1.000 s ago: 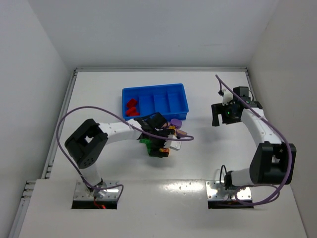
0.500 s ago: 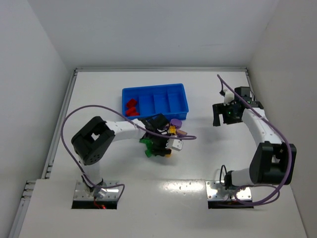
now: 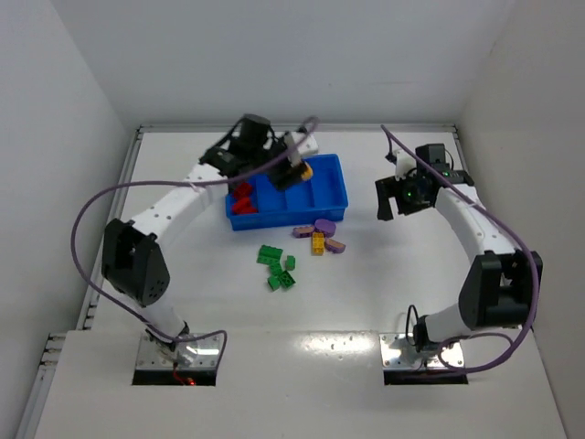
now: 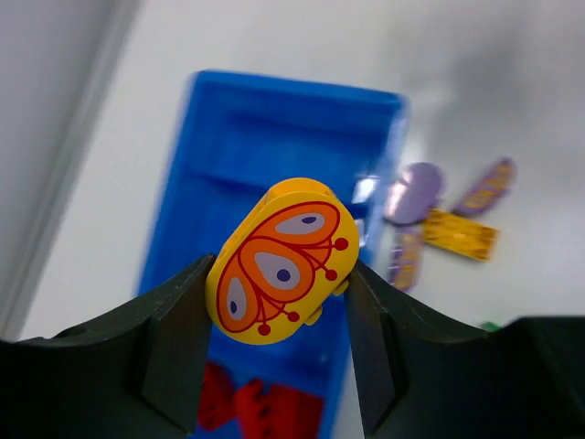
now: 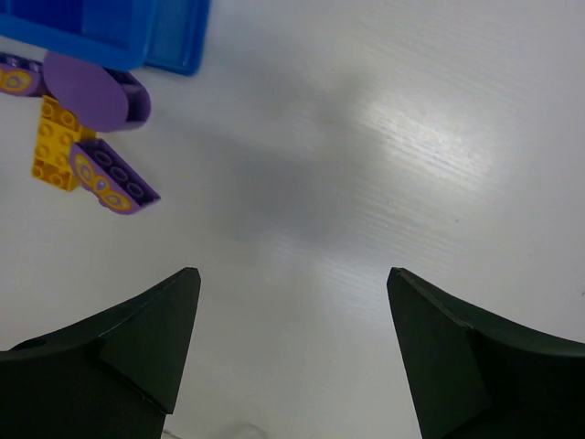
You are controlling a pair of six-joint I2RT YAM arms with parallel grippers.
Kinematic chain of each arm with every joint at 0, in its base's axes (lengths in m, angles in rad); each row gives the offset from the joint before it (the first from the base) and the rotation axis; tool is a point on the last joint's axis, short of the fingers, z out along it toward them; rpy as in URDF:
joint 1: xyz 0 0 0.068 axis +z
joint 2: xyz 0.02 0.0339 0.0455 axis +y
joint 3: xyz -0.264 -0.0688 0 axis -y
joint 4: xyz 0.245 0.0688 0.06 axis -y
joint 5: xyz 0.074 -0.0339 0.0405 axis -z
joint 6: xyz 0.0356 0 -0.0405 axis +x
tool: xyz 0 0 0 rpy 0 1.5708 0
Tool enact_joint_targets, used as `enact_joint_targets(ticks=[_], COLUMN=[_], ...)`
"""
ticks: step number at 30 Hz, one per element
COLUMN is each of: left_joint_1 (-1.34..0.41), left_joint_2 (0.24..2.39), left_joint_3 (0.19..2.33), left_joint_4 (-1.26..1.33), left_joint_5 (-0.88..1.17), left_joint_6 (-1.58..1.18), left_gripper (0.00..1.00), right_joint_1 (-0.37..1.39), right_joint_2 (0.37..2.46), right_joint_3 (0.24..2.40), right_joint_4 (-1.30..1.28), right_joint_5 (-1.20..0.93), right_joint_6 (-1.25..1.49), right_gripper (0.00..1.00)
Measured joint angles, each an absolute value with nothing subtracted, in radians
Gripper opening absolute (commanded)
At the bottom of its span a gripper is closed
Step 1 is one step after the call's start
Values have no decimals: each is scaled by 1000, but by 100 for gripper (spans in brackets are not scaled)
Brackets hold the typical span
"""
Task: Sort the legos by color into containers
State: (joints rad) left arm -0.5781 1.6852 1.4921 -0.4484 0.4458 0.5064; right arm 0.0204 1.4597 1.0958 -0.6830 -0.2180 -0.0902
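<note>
left gripper [image 4: 279, 306] is clamped on the yellow butterfly brick [image 4: 281, 261] above the blue tray [image 3: 274, 219]; release a slot off and it could join the red bricks [image 3: 242, 199]; right gripper [image 5: 288, 338] gapes empty

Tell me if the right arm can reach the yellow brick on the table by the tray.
Probably yes. The right gripper hangs open and empty over bare table nearby, and nothing covers the yellow brick; purple pieces close against it may crowd the fingers.

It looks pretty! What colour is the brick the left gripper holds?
Yellow brick, orange wing pattern, red outlines; clearest in left wrist view.
</note>
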Motion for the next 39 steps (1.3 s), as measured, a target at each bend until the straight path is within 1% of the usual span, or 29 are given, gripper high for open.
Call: enact_joint_targets(ticks=[3, 7, 11, 15, 19, 20, 22, 25, 28, 31, 32, 34, 35, 39], left_joint_1=[-448, -327, -293, -295, -296, -296, -296, -295, -292, -287, -283, -270, -260, -212], left_joint_2=[1690, 1757, 1872, 1964, 2004, 2009, 2020, 2027, 2026, 2016, 2004, 1965, 1937, 1789], left_joint_3=[1583, 1627, 1628, 1627, 1628, 1628, 1634, 1642, 1652, 1660, 1660, 1660, 1660, 1652], left_joint_4=[-458, -484, -517, -551, -560, -560, -560, -560, -557, -541, -536, -525, -516, -465], left_joint_5=[420, 395, 393, 395, 400, 400, 400, 400, 410, 421, 423, 422, 418, 393], left_joint_6=[458, 394, 356, 342, 330, 328, 326, 322, 302, 260, 240, 199, 181, 136], left_gripper=[35, 35, 38, 42, 61, 69, 72, 73, 79, 81, 81, 81, 82, 82], right_joint_1=[57, 110, 159, 210, 264, 279, 303, 338, 370, 410, 425, 454, 469, 528], right_joint_2=[1502, 1581, 1670, 1713, 1742, 1747, 1758, 1768, 1768, 1768, 1769, 1776, 1784, 1791], right_joint_3=[1158, 1262, 1373, 1407, 1415, 1415, 1415, 1415, 1410, 1386, 1385, 1391, 1398, 1364], right_joint_4=[-682, -686, -688, -694, -704, -707, -715, -721, -720, -721, -731, -754, -766, -780], right_joint_5=[-229, -250, -299, -332, -346, -345, -344, -341, -340, -337, -334, -330, -333, -361], right_joint_6=[-91, -95, -116, -147, -171, -179, -194, -222, -265, -305, -312, -312, -308, -285], right_gripper=[84, 84, 85, 85, 85, 85, 85, 83, 83, 70, 64, 59, 54, 48])
